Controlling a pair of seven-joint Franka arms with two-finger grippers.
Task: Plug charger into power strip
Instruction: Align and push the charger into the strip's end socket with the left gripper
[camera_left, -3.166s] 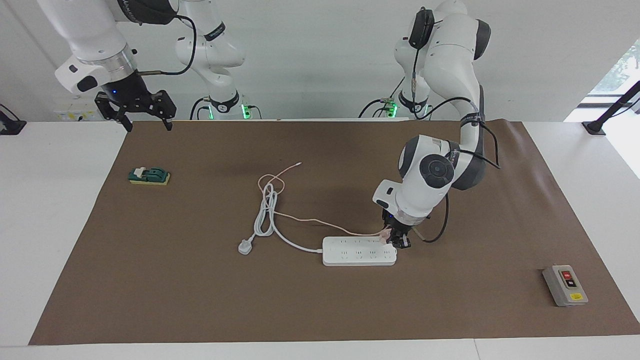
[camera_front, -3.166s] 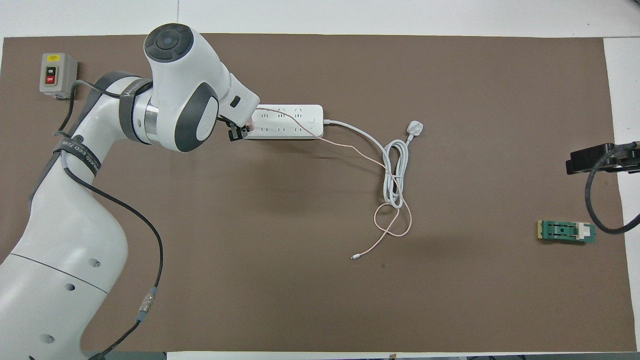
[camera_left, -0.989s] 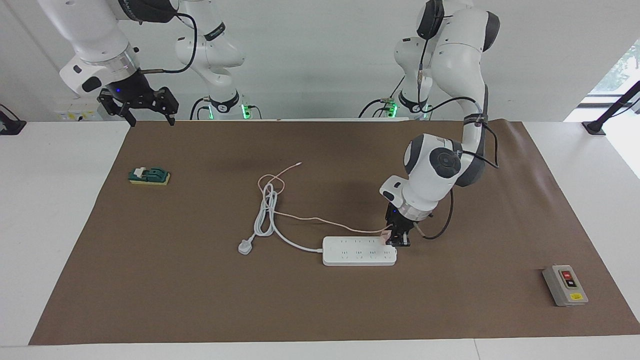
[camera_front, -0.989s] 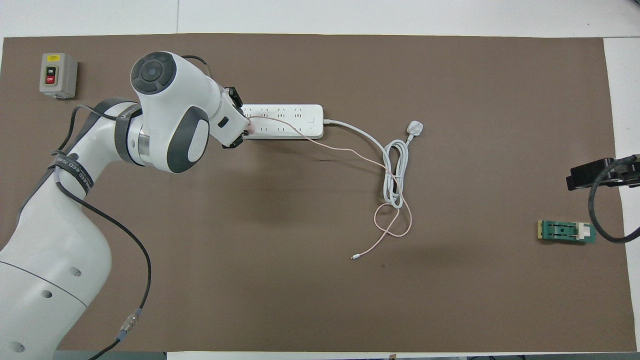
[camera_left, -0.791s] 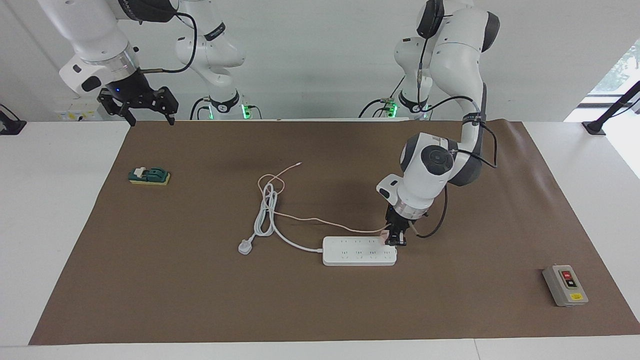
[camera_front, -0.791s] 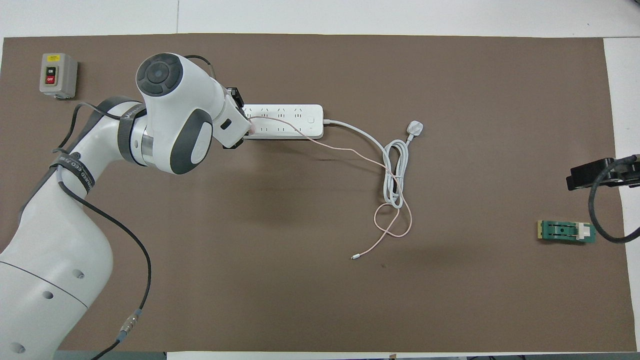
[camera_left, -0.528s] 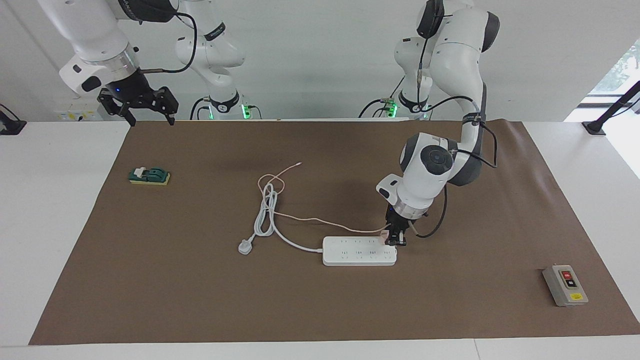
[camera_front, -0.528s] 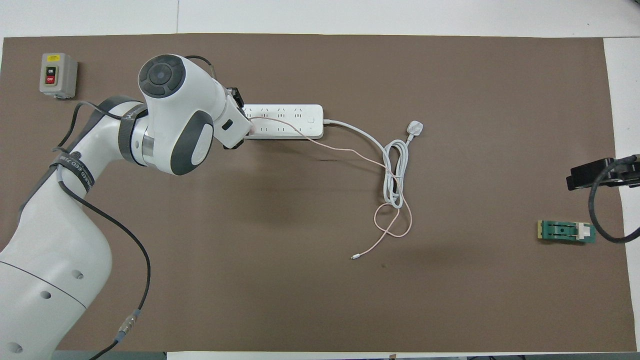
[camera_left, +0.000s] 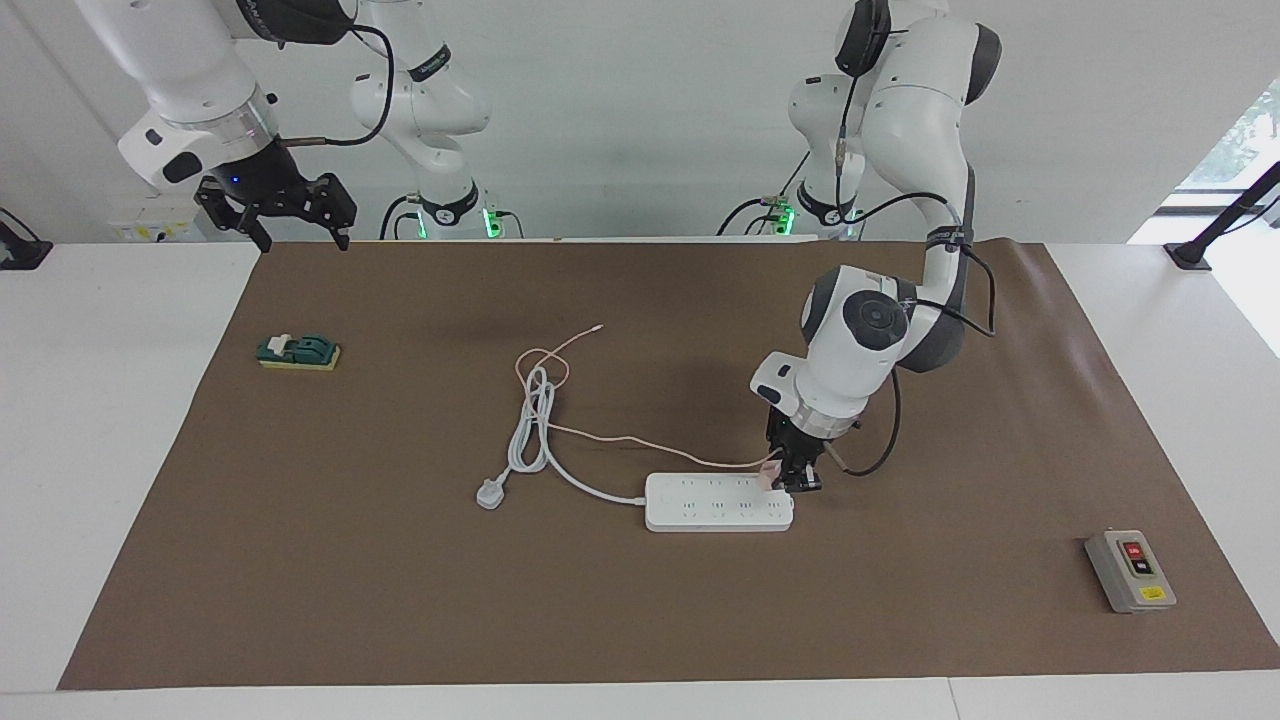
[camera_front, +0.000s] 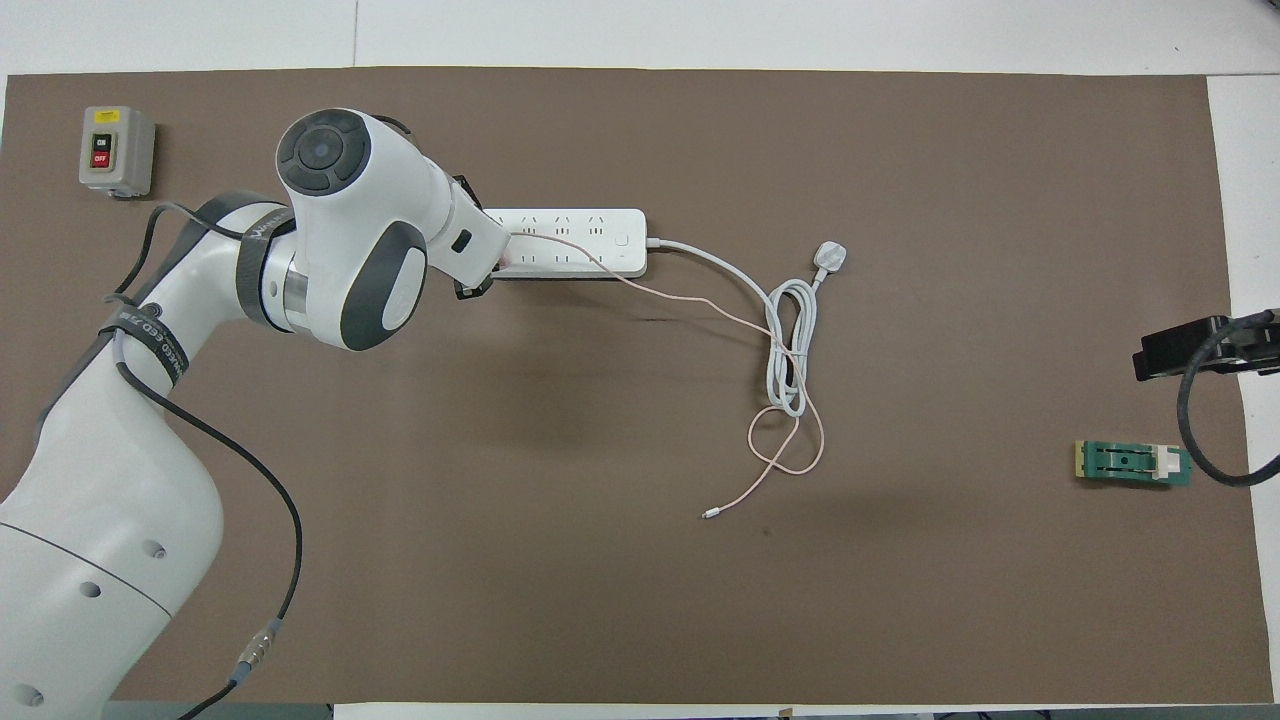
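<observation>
Pink charger, one strip, two claws

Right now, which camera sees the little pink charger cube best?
The facing view: the small pale pink charger cube shows in the left gripper at the white power strip. In the overhead view the arm hides nearly all of it.

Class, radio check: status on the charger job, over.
Left gripper shut on charger, at power strip end, left arm's side. Right gripper open, waiting over mat edge. Seating unclear. Pink cable trails clear.
</observation>
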